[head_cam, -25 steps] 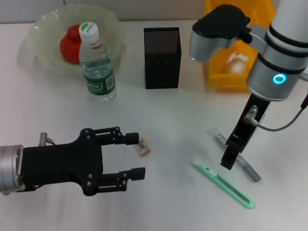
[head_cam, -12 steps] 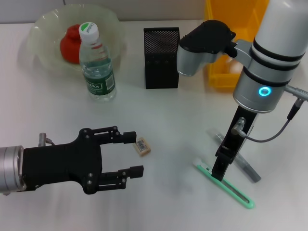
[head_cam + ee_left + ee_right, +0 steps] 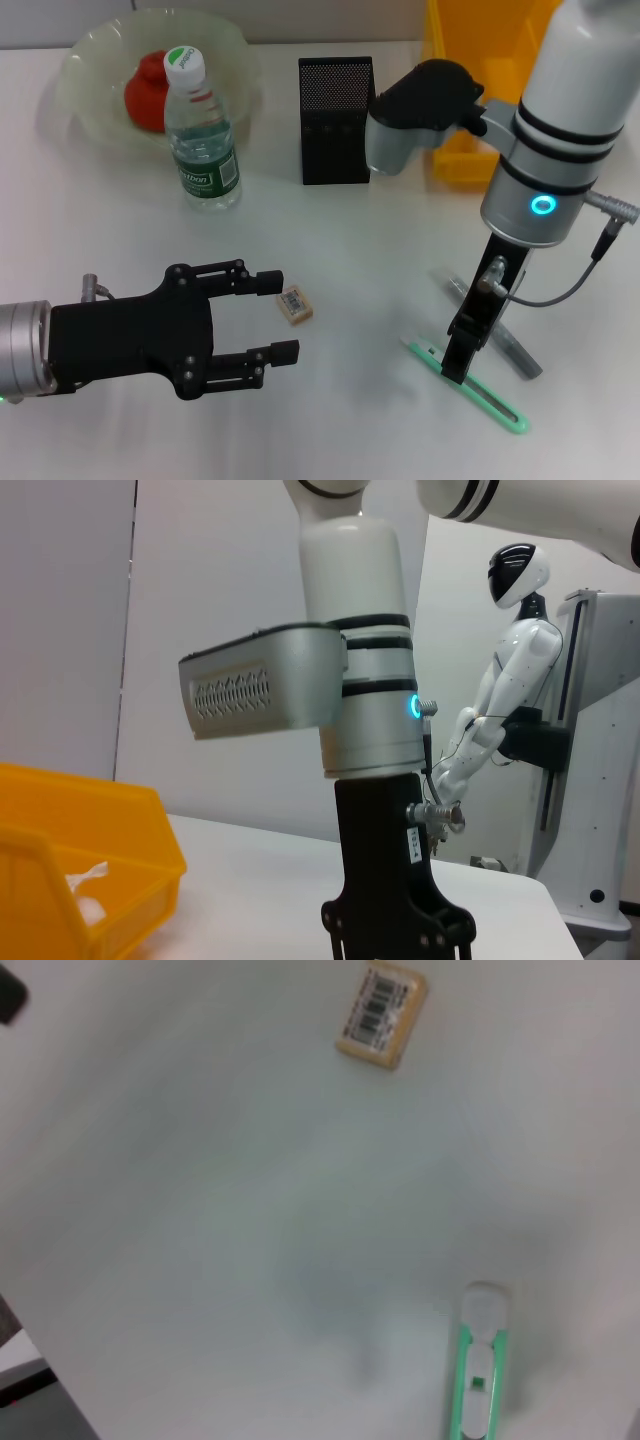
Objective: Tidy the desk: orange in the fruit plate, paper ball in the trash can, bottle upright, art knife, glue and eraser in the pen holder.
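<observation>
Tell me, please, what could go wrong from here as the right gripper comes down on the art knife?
The right gripper sits over the middle of the art knife, but a grasp there might still let it tilt or slip. The glue lies right beside the fingers and could be nudged. The knife lies flat on the table, so the fingertips may scrape it.

Orange (image 3: 148, 90) in fruit plate (image 3: 85, 75), bottle (image 3: 202, 140) upright, art knife (image 3: 490, 395) flat beside glue (image 3: 520, 352)

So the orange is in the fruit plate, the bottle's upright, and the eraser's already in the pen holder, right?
Not quite: the eraser lies on the desk beside the left gripper, not in the pen holder, as the head view shows. The orange is in the fruit plate and the bottle stands upright.
</observation>
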Available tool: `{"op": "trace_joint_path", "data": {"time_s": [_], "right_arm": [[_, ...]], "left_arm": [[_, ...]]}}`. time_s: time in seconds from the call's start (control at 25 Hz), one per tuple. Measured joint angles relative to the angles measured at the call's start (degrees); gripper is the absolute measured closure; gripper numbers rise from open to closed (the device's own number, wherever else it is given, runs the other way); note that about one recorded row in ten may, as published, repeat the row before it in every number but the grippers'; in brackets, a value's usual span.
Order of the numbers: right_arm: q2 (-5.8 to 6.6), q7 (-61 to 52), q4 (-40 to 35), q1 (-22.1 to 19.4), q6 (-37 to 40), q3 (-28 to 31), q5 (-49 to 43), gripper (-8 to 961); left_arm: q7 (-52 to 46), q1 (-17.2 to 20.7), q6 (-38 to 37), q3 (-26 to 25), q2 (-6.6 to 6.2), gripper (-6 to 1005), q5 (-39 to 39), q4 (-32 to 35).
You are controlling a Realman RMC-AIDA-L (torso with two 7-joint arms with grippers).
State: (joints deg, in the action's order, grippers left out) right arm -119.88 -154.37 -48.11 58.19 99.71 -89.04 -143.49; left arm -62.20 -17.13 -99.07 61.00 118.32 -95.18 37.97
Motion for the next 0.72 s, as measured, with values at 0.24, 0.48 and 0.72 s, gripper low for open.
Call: {"op": "trace_joint_path", "data": {"time_s": [0.24,0.48,0.72], "right_arm": [[0.0,-0.66,0.7,-0.06,-2.22,-2.28,1.53,396],[0.01,-1.58,0.72,-1.09,-4.44,-3.47,3.46,399],[0.0,-2.52,0.31,-1.55,-5.79,-6.06,3.49,402]], "left_arm": [[-0.01,-0.01,0.07,0.0,0.06,316,0.0,-0.04],[0.0,0.2,0.33,0.0,0.01,317,0.0,-0.09],[0.53,0.36,0.68,0.0,-0.01,318,0.0,-0.09]]}}
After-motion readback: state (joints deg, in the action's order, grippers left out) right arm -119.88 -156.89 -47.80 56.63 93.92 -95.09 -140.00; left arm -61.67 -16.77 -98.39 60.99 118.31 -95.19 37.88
